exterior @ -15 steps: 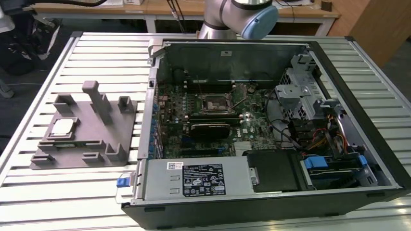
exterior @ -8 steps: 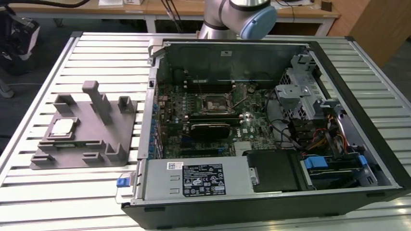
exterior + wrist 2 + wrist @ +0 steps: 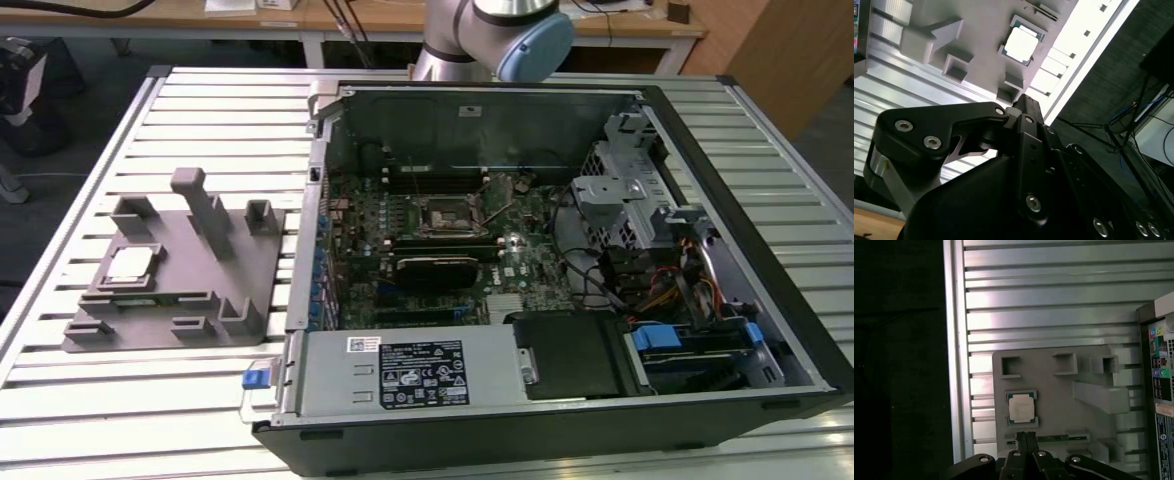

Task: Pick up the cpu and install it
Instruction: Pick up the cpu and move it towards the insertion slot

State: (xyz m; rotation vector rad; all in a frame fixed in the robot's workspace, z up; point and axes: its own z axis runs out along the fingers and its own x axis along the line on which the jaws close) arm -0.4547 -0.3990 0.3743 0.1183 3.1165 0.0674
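Observation:
The cpu (image 3: 130, 265), a small square chip with a pale silver top, lies flat in a recess of the grey plastic tray (image 3: 180, 300) on the exterior view's left. Both wrist views look down on the cpu (image 3: 1020, 407) (image 3: 1021, 44) from well above. My gripper (image 3: 1026, 436) (image 3: 1021, 99) hangs high over the tray's edge, apart from the chip, its fingers pressed together and holding nothing. The black square socket (image 3: 442, 213) sits on the motherboard inside the open computer case (image 3: 747, 330).
The tray carries upright grey blocks (image 3: 200, 195) around the chip. The slatted metal table (image 3: 160, 400) ends close to the tray's outer side, with dark floor beyond the table edge (image 3: 954, 365). The arm's blue-capped joint (image 3: 527, 40) stands behind the case.

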